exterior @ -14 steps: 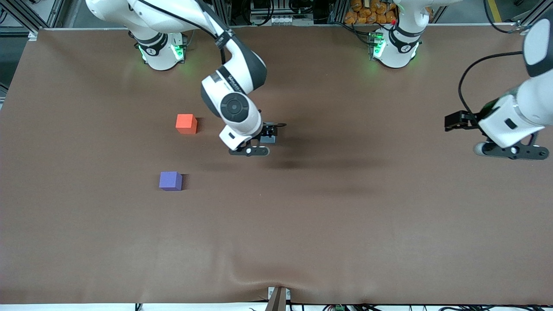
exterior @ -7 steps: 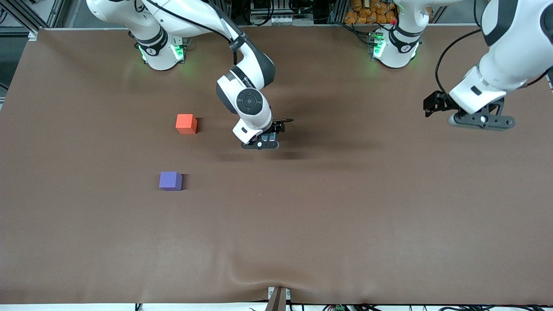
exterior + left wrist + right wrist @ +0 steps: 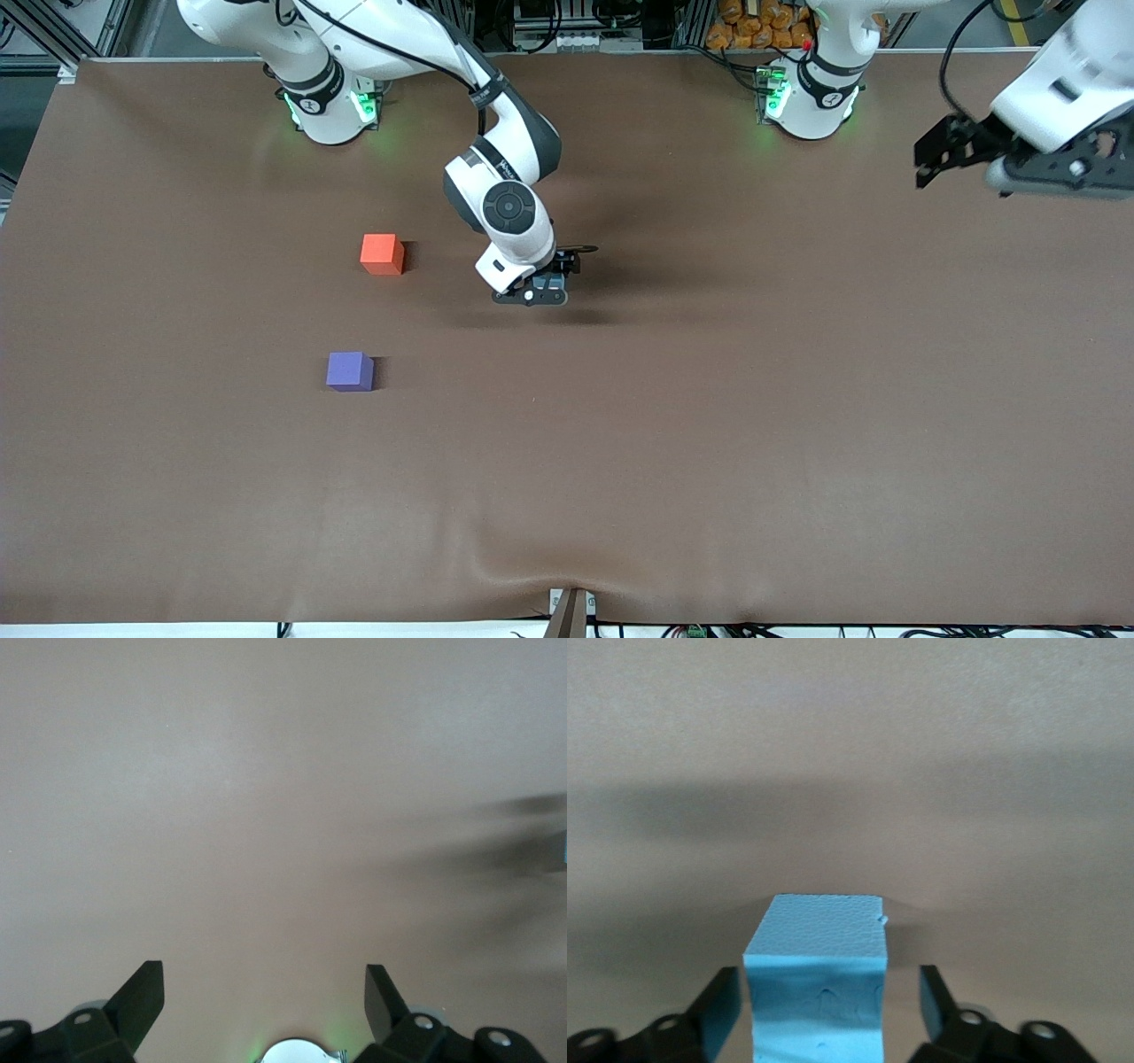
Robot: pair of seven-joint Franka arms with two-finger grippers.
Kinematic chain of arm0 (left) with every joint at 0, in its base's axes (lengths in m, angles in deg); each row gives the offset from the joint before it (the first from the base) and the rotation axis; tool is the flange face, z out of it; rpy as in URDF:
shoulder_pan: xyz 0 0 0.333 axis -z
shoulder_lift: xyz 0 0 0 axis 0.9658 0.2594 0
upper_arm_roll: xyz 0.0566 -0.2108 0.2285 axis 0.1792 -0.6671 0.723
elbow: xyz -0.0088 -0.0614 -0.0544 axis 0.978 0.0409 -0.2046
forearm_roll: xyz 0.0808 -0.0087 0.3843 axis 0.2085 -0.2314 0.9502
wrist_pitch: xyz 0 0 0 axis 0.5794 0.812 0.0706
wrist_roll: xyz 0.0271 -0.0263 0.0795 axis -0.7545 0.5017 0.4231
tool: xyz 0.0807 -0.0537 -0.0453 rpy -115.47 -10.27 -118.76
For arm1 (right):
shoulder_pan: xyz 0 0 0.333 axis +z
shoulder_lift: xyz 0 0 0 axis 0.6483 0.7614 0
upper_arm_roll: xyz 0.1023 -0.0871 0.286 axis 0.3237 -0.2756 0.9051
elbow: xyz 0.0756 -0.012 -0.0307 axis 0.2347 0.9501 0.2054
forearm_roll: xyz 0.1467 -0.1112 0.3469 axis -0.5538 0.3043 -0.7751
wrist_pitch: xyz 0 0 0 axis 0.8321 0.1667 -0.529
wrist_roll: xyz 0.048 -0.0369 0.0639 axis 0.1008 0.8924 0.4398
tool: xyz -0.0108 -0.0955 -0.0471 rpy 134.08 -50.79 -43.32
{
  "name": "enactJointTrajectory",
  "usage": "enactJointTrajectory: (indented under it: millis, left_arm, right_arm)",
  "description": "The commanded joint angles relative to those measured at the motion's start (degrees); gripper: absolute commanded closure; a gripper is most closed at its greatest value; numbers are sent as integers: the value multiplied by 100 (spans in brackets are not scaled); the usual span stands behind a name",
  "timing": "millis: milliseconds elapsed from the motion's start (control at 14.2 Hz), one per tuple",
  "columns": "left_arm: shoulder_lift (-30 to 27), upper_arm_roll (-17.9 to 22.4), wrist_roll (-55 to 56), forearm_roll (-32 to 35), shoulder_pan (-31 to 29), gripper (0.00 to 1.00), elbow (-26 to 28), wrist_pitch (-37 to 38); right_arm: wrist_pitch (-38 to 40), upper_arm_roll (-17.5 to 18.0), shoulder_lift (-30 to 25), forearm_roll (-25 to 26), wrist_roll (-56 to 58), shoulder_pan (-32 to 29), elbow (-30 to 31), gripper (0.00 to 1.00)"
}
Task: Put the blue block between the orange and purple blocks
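The right gripper [image 3: 819, 1005] straddles the blue block [image 3: 818, 979], fingers apart, not visibly clamping; the left gripper [image 3: 264, 997] rises, spread wide.

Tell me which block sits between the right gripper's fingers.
The blue block, flanked by the right gripper's open fingers. The orange block and purple block sit untouched toward the right arm's end.

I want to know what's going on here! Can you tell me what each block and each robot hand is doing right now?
blue block: on the table, between the right gripper's fingers, a gap on each side, not gripped.
right gripper: open, down around the blue block.
orange block: resting on the table, untouched.
purple block: resting on the table, nearer the front camera than the orange block.
left gripper: open, empty, over bare table, rising.
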Motion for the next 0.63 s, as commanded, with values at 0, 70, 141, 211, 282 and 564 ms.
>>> enactJointTrajectory:
  millis: [0,70,141,211,282,564]
  left_arm:
    - [382,-23,-22,-67,27,0,-567,314]
    - [373,-32,31,-23,27,0,-549,427]
    - [390,-23,23,-31,-8,0,-558,437]
    - [408,-6,-4,-75,-34,0,-601,419]
    - [451,3,-47,-93,-26,0,-689,358]
    - [469,-23,31,-75,18,0,-848,314]
  right_arm:
    - [-135,-52,87,-5,-139,142,10,34]
    - [-135,-52,87,-5,-165,151,10,34]
    - [-135,-52,87,-5,-174,151,10,45]
    - [-135,-52,87,-5,-174,143,2,72]
    - [-109,-44,69,-5,-183,125,-16,100]
    - [967,-70,-675,-5,-34,-558,-95,100]
